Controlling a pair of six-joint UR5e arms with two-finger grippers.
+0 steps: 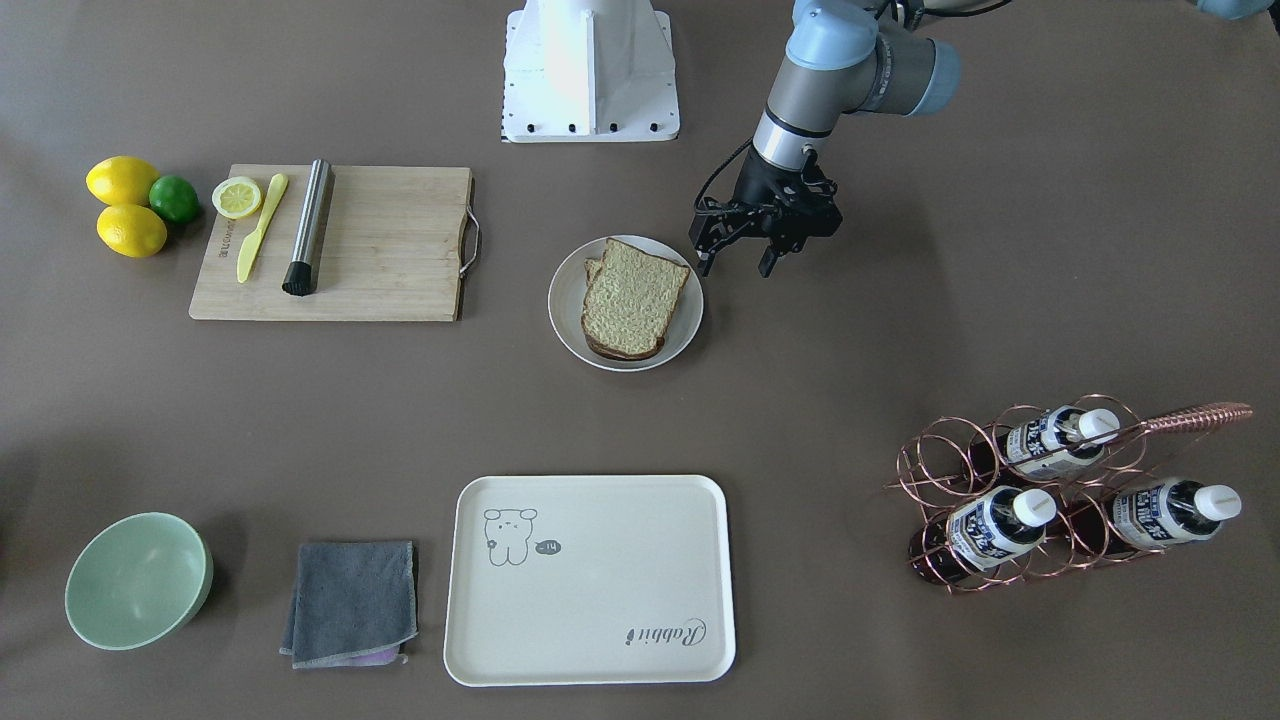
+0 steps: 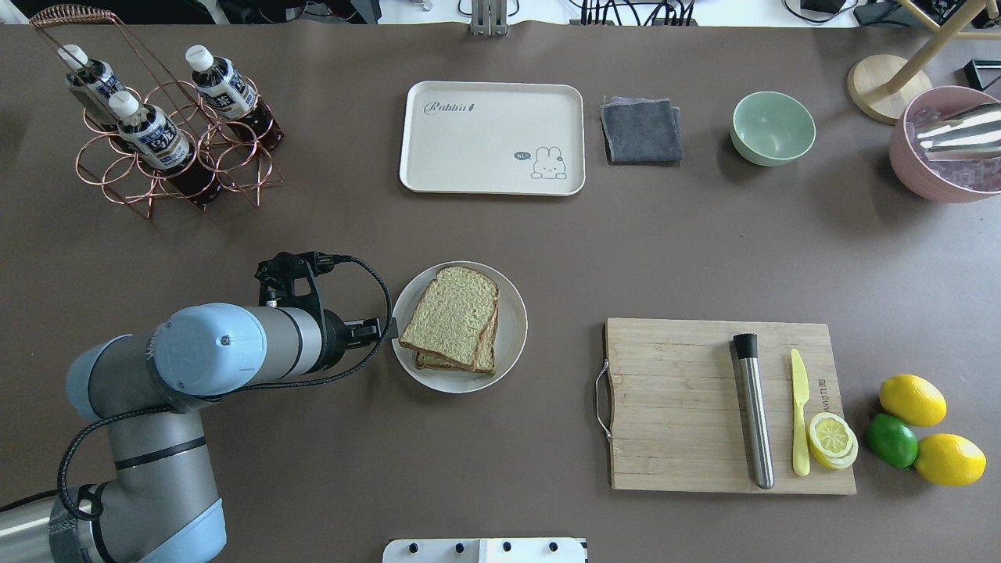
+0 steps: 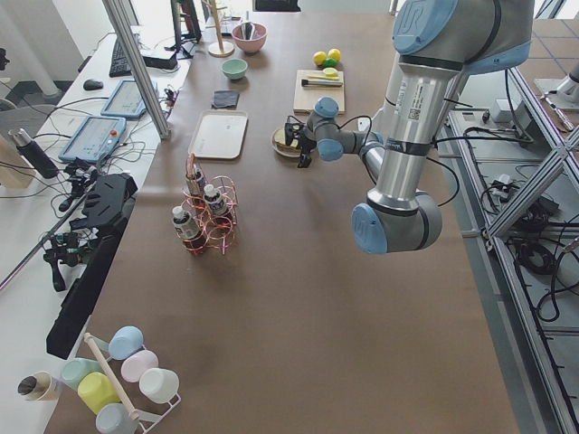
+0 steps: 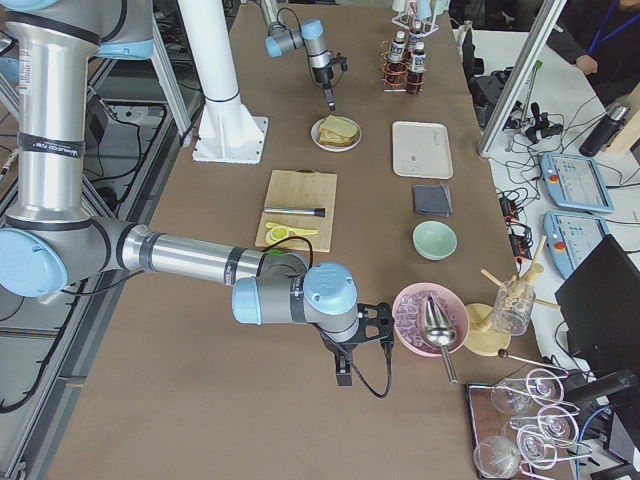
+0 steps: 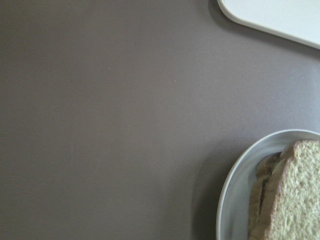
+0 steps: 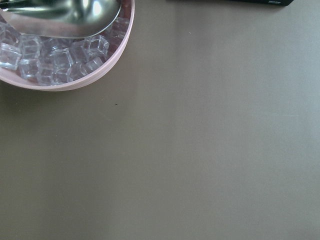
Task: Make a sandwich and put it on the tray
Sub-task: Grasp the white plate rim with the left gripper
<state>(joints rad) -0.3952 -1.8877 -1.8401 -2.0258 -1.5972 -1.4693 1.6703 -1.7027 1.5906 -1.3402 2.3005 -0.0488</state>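
The sandwich [image 1: 632, 297] is two speckled tan bread slices stacked on a round white plate [image 1: 565, 300] at the table's middle. No egg shows. It also appears in the overhead view [image 2: 456, 317] and at the lower right of the left wrist view [image 5: 295, 200]. My left gripper [image 1: 736, 268] is open and empty, pointing down just beside the plate's edge on my left side. The cream tray [image 1: 600, 600] lies empty on the far side of the table [image 2: 469, 148]. My right gripper [image 4: 345, 368] shows only in the exterior right view, near a pink bowl; it is open and empty.
A wooden cutting board [image 1: 390, 250] holds a steel muddler [image 1: 308, 228], a yellow knife [image 1: 258, 232] and a lemon slice [image 1: 237, 197]. Lemons and a lime [image 1: 135, 205], a green bowl [image 1: 138, 580], a grey cloth [image 1: 350, 600], a copper bottle rack [image 1: 1060, 495] and a pink ice bowl [image 2: 946, 145] stand around.
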